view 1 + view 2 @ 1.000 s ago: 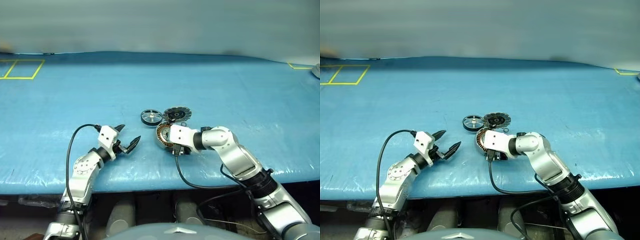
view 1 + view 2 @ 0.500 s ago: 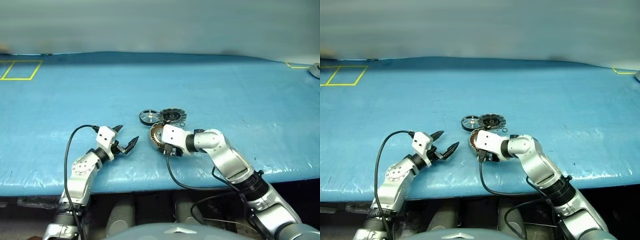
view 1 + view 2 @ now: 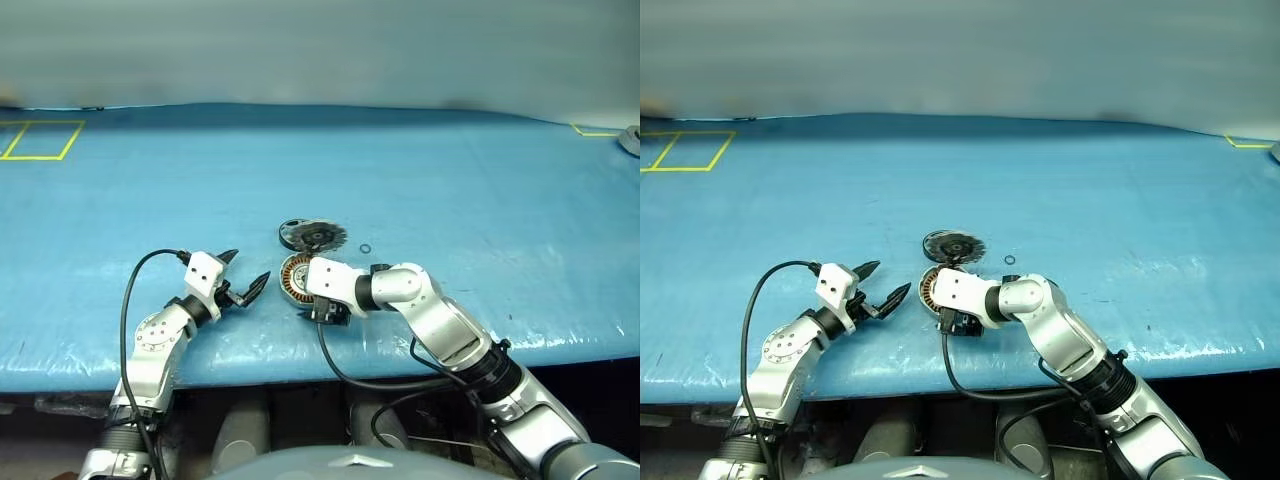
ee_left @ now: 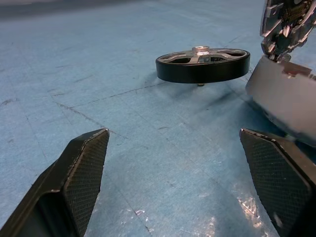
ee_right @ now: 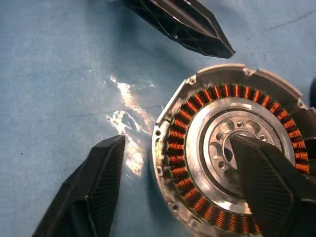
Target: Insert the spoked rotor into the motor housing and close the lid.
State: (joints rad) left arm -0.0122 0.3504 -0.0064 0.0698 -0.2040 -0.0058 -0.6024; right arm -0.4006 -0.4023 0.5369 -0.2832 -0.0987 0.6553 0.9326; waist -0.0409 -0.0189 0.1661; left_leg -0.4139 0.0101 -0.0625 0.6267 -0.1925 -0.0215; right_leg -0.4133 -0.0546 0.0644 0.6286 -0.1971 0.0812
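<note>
Covering the whole bench (image 3: 420,170) is a blue sheet, a little wrinkled and shiny, with bright glare along the near edge. Yellow tape marks squares at the far left corner (image 3: 40,140), and one more yellow mark sits at the far right corner. Behind the far edge the room is only a pale grey blur.

Near the middle of the bench, closer to the near edge, lies the motor housing (image 5: 227,153), a silver cup with copper windings in a ring. The right pincer (image 5: 177,182) is released: one finger hangs over the centre of the housing, the other over the blue sheet just beside its rim, and it grasps nothing. The lid (image 3: 318,236) is just behind the housing, toward the far edge. The spoked rotor (image 4: 202,64), dark rim and silver hub, is seen from the left wrist just beside the housing; whether it touches the sheet I cannot tell. A tiny metal ring (image 3: 365,248) lies on the sheet near the lid, on its right.

The left pincer (image 3: 243,284) is released too, empty, close to the near edge and left of the housing.
</note>
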